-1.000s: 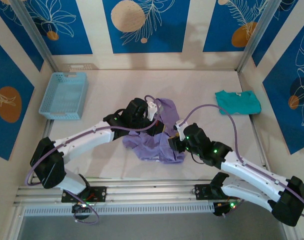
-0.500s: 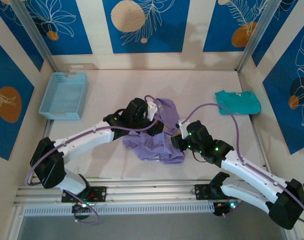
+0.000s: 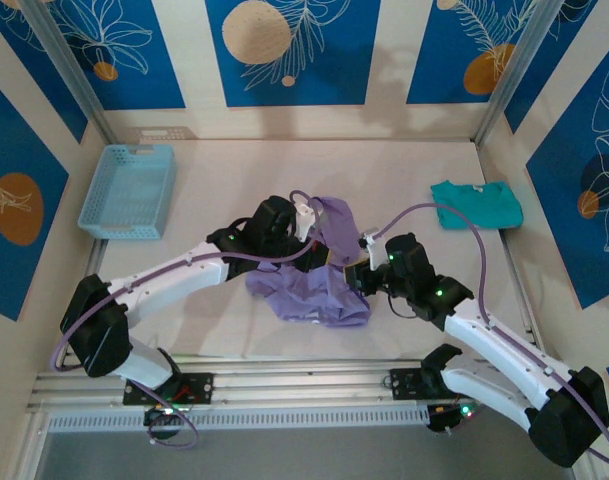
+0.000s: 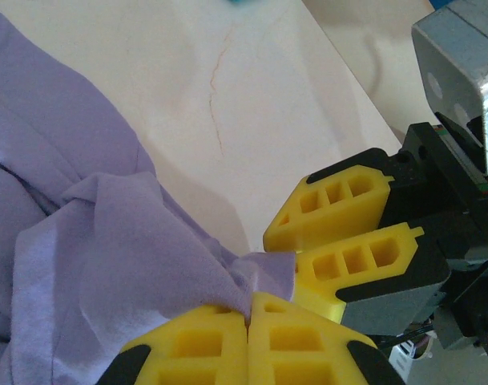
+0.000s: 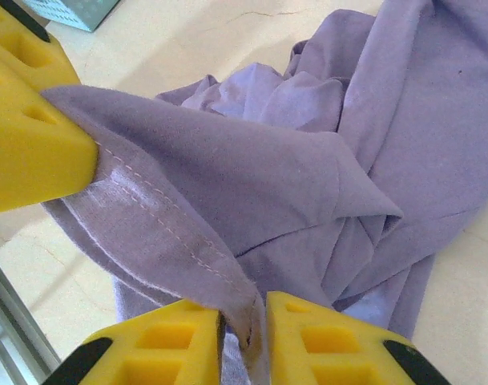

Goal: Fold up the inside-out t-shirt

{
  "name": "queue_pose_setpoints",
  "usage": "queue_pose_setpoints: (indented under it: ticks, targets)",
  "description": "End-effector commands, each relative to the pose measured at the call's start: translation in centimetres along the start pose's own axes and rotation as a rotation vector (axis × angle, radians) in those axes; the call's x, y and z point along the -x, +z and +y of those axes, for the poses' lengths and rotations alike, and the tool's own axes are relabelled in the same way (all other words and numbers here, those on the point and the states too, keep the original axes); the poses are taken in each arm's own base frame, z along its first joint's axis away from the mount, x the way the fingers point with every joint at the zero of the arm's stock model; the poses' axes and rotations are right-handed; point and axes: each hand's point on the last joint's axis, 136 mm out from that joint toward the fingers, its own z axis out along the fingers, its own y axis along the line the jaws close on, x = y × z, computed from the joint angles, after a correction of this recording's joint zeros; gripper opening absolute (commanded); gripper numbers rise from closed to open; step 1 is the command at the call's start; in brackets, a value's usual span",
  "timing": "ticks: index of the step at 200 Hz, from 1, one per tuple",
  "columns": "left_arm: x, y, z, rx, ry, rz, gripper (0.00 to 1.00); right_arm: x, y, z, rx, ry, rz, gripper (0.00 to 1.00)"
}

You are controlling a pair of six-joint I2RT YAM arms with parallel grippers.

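Inside-out t-shirt [image 3: 309, 290] bunched mid-table [image 3: 214, 170], between my arms. Left gripper [image 4: 248, 309] clamped tight on a fabric corner; right gripper [image 5: 244, 321] pinches the stitched hem [image 5: 187, 241] just beside it, likely two holds for spreading it flat

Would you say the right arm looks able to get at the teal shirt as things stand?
Probably yes: bare table lies between it and the teal shirt, though its end effector grips the lavender t-shirt.

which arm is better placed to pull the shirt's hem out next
Probably right: the right end effector pinches the stitched hem of the t-shirt; the left end effector is clamped on a bunched fold, better as anchor.
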Motion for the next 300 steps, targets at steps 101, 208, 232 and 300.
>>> queue_pose_setpoints:
  ticks: [101, 208, 232, 300]
  targets:
    - [1.2, -0.6, -0.7, -0.023, 0.013, -0.018, 0.00, 1.5, 0.6, 0.9, 0.057, -0.013, -0.018, 0.00]
    - [5.8, -1.9, 10.9, 0.210, -0.171, -0.167, 0.33, 10.2, -0.3, 3.3, 0.179, 0.360, -0.103, 0.00]
    - [3.7, -4.3, 12.0, 0.288, -0.173, -0.205, 0.42, 11.4, 0.9, 4.1, 0.173, 0.362, -0.090, 0.00]
    - [-2.1, -6.8, 3.9, 0.212, 0.066, -0.285, 0.45, 12.2, 2.6, 5.0, 0.146, 0.321, -0.026, 0.00]
